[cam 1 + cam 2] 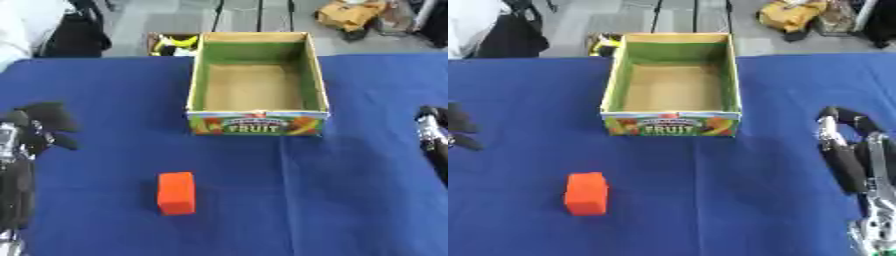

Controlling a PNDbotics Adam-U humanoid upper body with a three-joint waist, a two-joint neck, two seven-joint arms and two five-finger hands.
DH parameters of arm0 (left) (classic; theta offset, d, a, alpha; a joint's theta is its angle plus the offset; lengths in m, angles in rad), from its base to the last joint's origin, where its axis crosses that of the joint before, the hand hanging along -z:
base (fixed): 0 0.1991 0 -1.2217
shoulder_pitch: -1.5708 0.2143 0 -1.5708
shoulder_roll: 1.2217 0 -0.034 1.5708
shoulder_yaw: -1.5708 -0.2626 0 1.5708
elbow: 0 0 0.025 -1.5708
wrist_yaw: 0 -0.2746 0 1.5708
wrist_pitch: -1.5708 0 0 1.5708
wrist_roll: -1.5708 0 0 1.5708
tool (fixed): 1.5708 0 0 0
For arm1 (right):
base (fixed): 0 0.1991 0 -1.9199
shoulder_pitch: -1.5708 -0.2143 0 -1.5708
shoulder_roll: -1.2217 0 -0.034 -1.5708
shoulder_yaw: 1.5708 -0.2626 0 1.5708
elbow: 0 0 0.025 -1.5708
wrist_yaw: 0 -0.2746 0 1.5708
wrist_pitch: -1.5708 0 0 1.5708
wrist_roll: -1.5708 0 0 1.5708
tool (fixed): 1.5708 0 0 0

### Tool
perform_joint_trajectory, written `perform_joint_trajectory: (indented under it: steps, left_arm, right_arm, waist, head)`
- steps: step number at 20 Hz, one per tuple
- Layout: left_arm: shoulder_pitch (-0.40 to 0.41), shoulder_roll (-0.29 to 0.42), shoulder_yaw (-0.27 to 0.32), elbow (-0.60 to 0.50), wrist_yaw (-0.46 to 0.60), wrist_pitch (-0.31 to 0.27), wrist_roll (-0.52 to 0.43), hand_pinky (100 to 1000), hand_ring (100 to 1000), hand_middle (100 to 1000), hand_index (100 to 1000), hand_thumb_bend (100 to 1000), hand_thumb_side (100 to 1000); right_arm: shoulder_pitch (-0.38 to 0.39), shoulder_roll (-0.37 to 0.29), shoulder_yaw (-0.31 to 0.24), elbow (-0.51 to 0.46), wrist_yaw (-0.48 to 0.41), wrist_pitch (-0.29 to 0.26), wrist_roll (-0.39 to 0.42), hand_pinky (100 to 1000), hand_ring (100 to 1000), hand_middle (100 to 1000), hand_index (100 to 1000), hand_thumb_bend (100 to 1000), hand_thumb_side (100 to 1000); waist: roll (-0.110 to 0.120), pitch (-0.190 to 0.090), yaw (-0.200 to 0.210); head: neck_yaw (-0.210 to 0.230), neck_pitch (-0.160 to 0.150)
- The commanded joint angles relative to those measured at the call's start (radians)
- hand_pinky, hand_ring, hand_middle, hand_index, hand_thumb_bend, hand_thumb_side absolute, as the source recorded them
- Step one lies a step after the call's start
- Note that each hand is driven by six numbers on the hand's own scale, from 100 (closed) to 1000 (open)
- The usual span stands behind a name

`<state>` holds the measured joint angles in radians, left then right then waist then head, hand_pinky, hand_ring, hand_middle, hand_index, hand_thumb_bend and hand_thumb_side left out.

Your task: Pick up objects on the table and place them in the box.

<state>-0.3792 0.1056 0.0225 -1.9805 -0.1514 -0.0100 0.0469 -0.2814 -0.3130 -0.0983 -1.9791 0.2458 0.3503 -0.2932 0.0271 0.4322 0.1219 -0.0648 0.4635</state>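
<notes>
Orange against the blue cloth [350,200], a small block [177,193] lay alone, well short of the open cardboard box [259,126] and to the left of its printed front. The box looked empty inside. Neither hand held anything — the left hand [39,125] hung at the left edge with relaxed fingers, the right hand [846,145] hovered at the right edge, fingers up and uncurled. The likely trouble: a reach from the side could nudge the block across the cloth instead of closing round it, or the carried block could catch the box's near wall.
</notes>
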Motion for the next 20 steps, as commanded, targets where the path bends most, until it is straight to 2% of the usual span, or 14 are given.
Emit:
perform_joint_trajectory:
  steps: [1, 8, 11, 14, 16, 20]
  left_arm:
    - [-0.007, 0.01, 0.002, -0.02, -0.002, -0.001, -0.001, 482, 592, 580, 705, 100, 1000]
    - [-0.009, 0.013, 0.004, -0.02, -0.006, 0.0, 0.003, 483, 597, 593, 714, 100, 1000]
    - [-0.022, 0.04, 0.006, -0.02, -0.035, -0.003, 0.001, 490, 608, 620, 731, 100, 981]
    - [-0.05, 0.106, 0.002, -0.02, -0.12, -0.008, -0.029, 503, 624, 659, 758, 100, 952]
    - [-0.085, 0.16, -0.006, -0.02, -0.208, -0.012, -0.066, 513, 640, 695, 787, 100, 889]
    - [-0.163, 0.259, -0.046, -0.02, -0.382, -0.03, -0.145, 522, 652, 734, 815, 100, 836]
  right_arm:
    - [-0.009, -0.009, -0.005, -0.021, 0.001, -0.001, 0.001, 744, 941, 716, 792, 100, 753]
    - [-0.008, -0.008, -0.006, -0.021, 0.001, 0.0, 0.001, 744, 940, 716, 792, 100, 752]
    - [-0.007, -0.009, -0.006, -0.021, 0.001, 0.0, 0.001, 744, 940, 716, 792, 100, 751]
    - [-0.003, -0.01, -0.005, -0.021, 0.002, 0.001, 0.002, 744, 940, 716, 792, 100, 751]
    - [0.0, -0.011, -0.005, -0.021, 0.002, 0.002, 0.003, 744, 940, 716, 792, 100, 750]
    - [0.005, -0.012, -0.002, -0.021, 0.002, 0.004, 0.006, 744, 940, 717, 792, 100, 749]
  waist:
    - [-0.002, -0.017, -0.002]
    - [0.0, -0.018, -0.003]
    - [0.003, -0.022, -0.002]
    - [0.007, -0.029, -0.003]
    - [0.01, -0.033, -0.006]
    - [0.016, -0.04, -0.01]
  head:
    - [0.001, -0.017]
    - [-0.001, -0.013]
    - [-0.004, -0.009]
    - [-0.005, -0.005]
    - [-0.005, 0.001]
    - [-0.004, 0.008]
